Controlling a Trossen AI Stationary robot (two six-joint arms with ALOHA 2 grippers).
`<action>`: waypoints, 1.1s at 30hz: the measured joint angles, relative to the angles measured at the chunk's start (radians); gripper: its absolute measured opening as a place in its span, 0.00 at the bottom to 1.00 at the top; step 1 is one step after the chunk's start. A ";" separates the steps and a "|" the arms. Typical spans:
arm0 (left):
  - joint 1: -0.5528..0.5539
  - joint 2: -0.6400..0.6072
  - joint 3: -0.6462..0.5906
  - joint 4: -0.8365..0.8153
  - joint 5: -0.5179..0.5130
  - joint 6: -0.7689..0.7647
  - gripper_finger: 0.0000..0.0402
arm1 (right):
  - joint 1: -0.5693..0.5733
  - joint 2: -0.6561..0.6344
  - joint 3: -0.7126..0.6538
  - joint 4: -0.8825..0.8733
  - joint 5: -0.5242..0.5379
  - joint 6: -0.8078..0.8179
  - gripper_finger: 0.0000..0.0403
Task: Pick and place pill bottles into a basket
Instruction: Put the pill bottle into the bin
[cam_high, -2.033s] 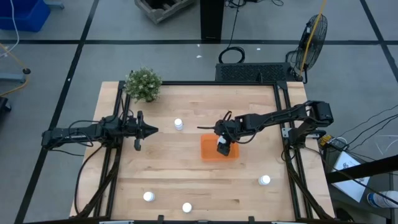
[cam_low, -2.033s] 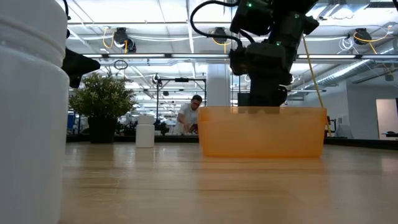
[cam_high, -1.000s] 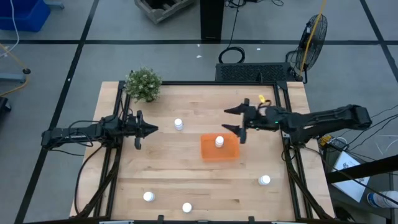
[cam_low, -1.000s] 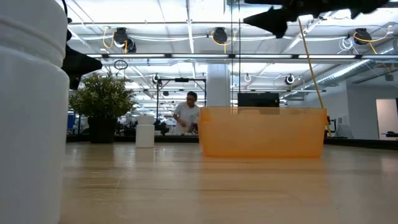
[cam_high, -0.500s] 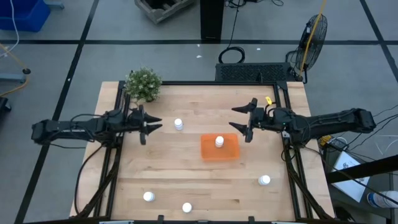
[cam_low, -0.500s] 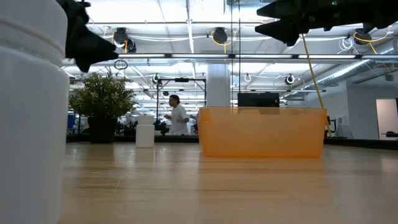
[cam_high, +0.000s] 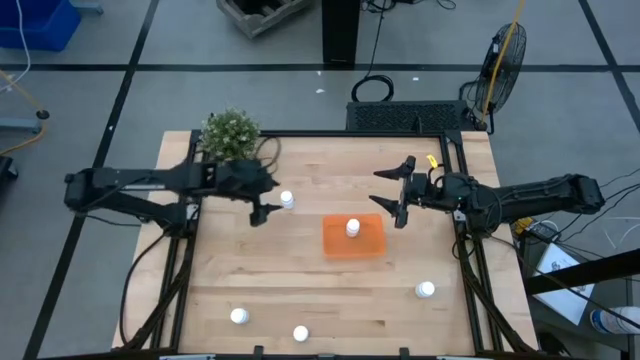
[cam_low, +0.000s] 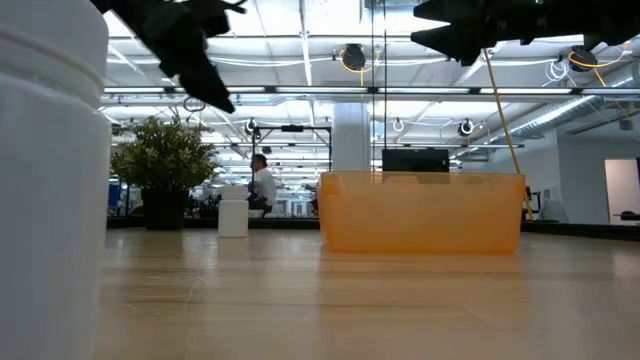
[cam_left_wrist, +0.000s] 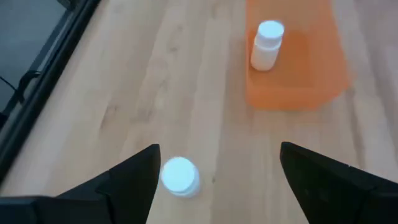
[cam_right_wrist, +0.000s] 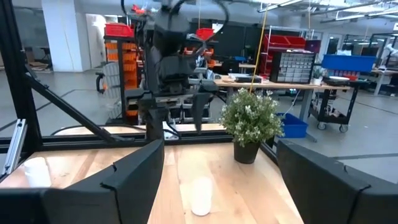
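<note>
The orange basket (cam_high: 366, 243) sits mid-table with one white pill bottle (cam_high: 352, 228) standing in it, also seen in the left wrist view as the basket (cam_left_wrist: 298, 74) and its bottle (cam_left_wrist: 267, 45). A second pill bottle (cam_high: 287, 199) stands on the table just right of my open left gripper (cam_high: 262, 200). In the wrist view this bottle (cam_left_wrist: 180, 176) lies beside one finger of the left gripper (cam_left_wrist: 217, 163), untouched. My right gripper (cam_high: 398, 196) hangs open above the table, right of the basket, holding nothing.
Three more pill bottles stand near the front edge (cam_high: 239, 316), (cam_high: 300, 333) and at the front right (cam_high: 426, 290). A potted plant (cam_high: 230, 135) is at the far left corner. A person (cam_low: 262, 186) walks in the room behind the table.
My left gripper has travelled toward the table's right, up to the pill bottle near the plant, and has opened. My right gripper has drawn back a little toward the table's right edge, away from the basket, staying open.
</note>
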 joint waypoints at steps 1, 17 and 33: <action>0.008 0.032 0.036 -0.035 0.000 0.025 0.84 | 0.001 0.000 0.000 0.000 0.000 0.000 0.74; 0.144 0.395 0.292 -0.368 0.007 0.255 0.79 | 0.001 0.000 0.000 -0.003 -0.004 -0.004 0.74; 0.170 0.535 0.292 -0.345 0.077 0.319 0.80 | 0.001 0.000 0.000 -0.005 -0.004 -0.026 0.74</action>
